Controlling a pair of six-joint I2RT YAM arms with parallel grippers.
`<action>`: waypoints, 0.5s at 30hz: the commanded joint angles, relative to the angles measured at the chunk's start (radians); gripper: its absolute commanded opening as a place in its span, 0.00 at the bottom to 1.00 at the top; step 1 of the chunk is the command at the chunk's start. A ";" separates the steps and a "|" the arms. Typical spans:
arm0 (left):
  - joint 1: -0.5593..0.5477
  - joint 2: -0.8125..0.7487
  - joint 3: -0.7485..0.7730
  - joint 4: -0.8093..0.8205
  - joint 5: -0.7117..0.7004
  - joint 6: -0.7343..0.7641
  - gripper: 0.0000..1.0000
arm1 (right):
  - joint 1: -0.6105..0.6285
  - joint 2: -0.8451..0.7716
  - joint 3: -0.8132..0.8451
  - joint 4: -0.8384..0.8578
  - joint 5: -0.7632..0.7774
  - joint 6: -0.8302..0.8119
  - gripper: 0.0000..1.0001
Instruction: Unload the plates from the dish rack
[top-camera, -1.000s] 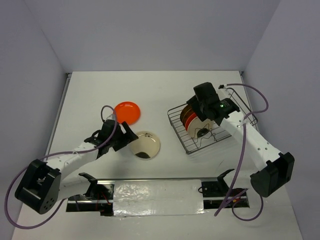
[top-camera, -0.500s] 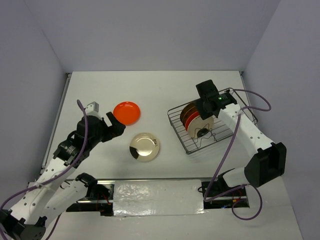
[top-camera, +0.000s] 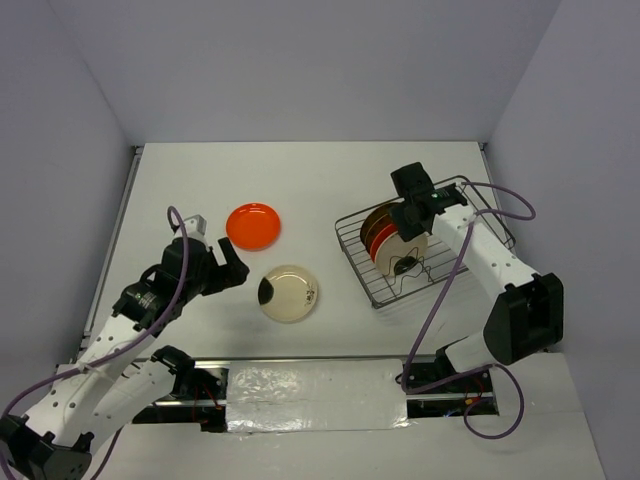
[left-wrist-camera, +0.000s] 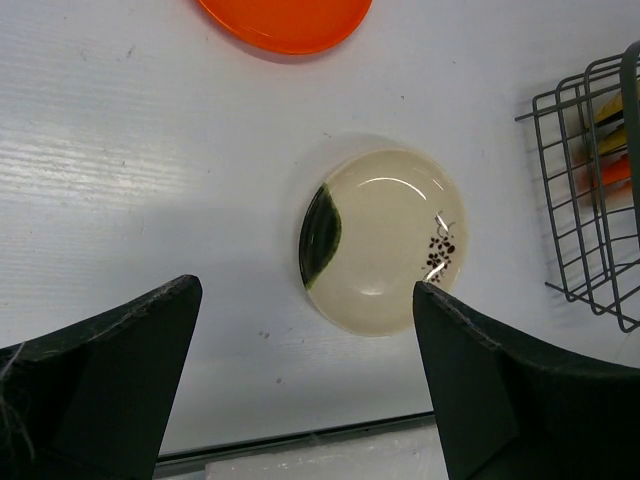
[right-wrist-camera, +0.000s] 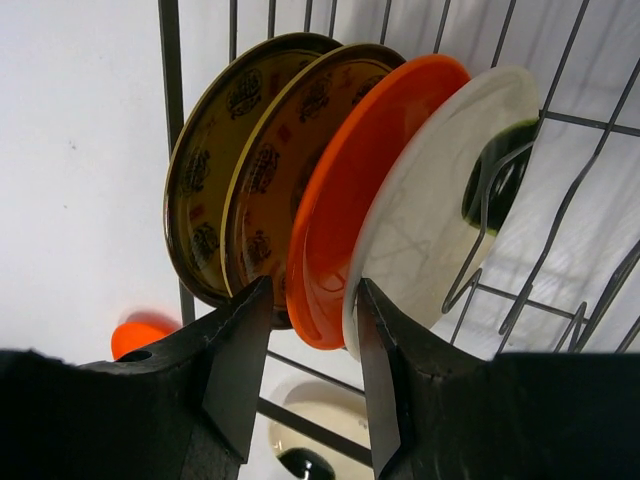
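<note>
Plates stand in the dish rack; the half-closed right tool straddles the orange plate, grip unclear. Left tool gapes wide, empty, above the cream plate on the bench.

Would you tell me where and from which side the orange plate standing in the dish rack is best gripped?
Grip the orange plate by its top rim, coming down from above. It stands on edge in the dish rack, packed between a brown patterned plate and a cream plate, so only its rim is free; one finger should slip into each narrow gap beside it.
</note>
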 joint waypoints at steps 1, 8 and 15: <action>-0.005 0.005 0.004 0.025 0.014 0.033 1.00 | -0.011 0.004 0.024 0.037 0.008 -0.006 0.46; -0.006 0.010 -0.002 0.036 0.029 0.039 0.99 | -0.010 -0.034 0.045 0.028 0.011 -0.011 0.43; -0.006 0.022 -0.002 0.040 0.035 0.040 0.99 | -0.010 -0.096 0.054 0.027 0.015 -0.018 0.44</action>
